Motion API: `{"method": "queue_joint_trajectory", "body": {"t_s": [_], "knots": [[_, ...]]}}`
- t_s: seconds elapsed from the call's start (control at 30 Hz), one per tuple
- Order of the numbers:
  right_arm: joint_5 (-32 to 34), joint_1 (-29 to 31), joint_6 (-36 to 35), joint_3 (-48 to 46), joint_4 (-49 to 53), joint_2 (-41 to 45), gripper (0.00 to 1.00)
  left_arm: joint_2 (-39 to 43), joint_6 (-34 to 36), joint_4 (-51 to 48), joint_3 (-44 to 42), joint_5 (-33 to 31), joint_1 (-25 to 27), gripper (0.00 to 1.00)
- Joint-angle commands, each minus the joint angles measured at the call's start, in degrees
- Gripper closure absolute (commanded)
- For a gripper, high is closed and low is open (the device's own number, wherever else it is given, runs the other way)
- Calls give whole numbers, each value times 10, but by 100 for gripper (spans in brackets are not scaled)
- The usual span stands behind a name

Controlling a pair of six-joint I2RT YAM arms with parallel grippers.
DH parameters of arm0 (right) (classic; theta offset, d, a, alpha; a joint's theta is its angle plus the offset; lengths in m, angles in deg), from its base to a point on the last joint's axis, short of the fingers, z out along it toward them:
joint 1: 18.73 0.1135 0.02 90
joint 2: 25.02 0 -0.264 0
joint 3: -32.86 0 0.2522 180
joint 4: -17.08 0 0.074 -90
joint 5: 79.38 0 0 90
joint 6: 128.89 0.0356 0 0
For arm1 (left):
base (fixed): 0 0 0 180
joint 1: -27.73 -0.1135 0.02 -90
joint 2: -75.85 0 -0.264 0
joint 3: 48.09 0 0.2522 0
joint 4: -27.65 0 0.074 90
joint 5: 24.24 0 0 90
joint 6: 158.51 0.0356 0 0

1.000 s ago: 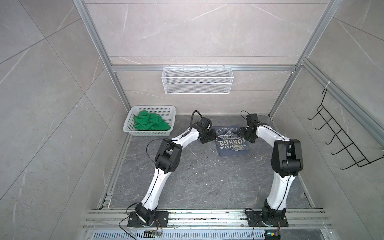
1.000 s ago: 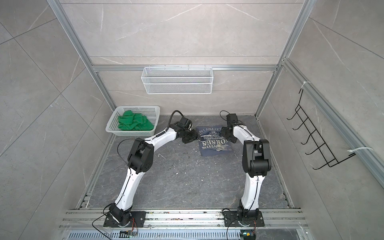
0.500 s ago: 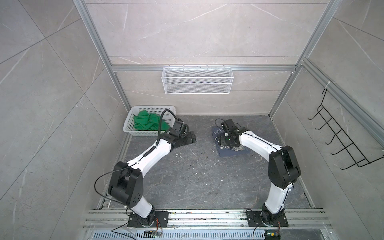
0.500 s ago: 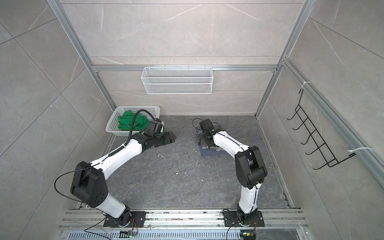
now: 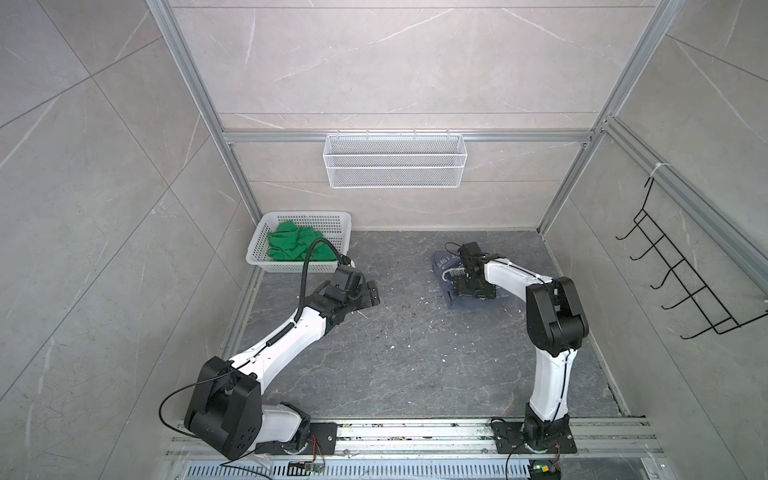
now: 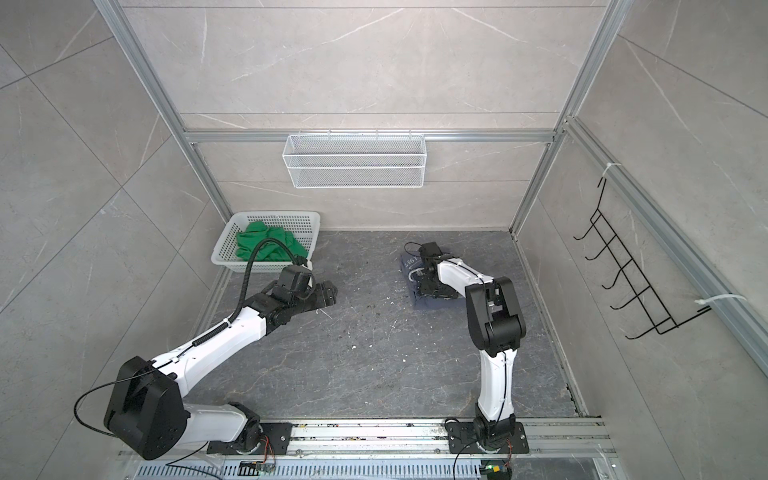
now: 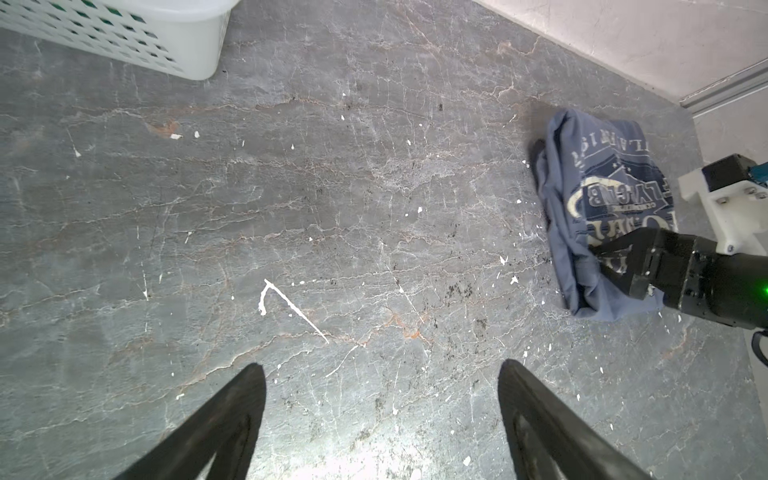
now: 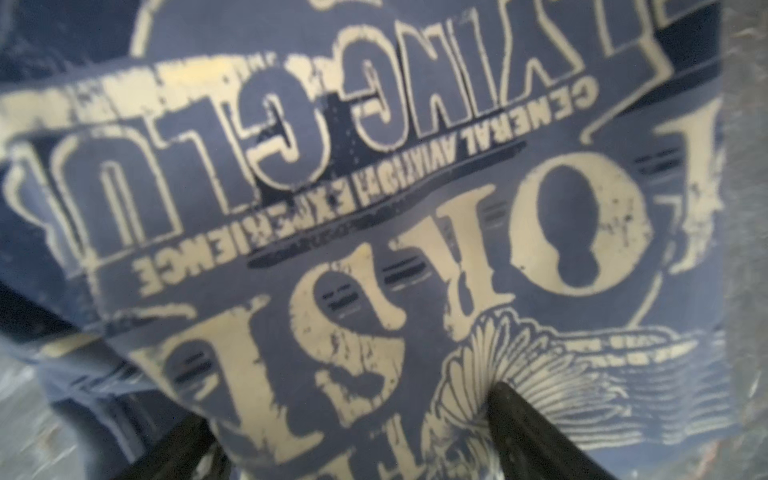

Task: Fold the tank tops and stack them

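— Grey marbled surface [image 5: 395, 365], tiled walls [image 5: 395, 62]. Where are your tank tops?
— The blue tank top [image 5: 441, 266] lies folded at one o'clock. The green tank top [image 5: 291, 247] is bunched in the basket [image 5: 309, 220] at ten o'clock.
— End effectors?
— Your left end effector [image 7: 382, 365] gapes over bare surface. The right wrist view alone shows the lettering [image 8: 374, 174] close up, with the right end effector [image 8: 349, 403] spread open over it.

Grey marble-look tile walls [image 5: 374, 62] on 3 sides, edged w/ aluminium frame [image 5: 291, 136]. Dark grey veined stone floor [image 5: 415, 374], flecked w/ white specks. White wire shelf [image 5: 394, 166] hangs on back wall; black hook rack [image 5: 681, 261] on right wall. Soft, even light.
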Motion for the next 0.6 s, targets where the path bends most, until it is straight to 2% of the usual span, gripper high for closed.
{"method": "queue_joint_trajectory", "body": {"t_s": [0.0,0.13,0.33,0.47,0.57], "knots": [[18,-34,-18,32,27,-27,8,14,14,22,-1,-17,-4,10],[22,-61,-25,86,43,-62,8,13,17,19,-1,-20,-6,10],[53,-86,-74,182,80,-126,9,22,19,13,-9,-25,-9,10],[90,-94,-118,237,100,-164,9,29,21,12,-19,-28,-15,9],[115,-104,-126,267,122,-181,9,31,24,5,-22,-30,-20,9]]}}
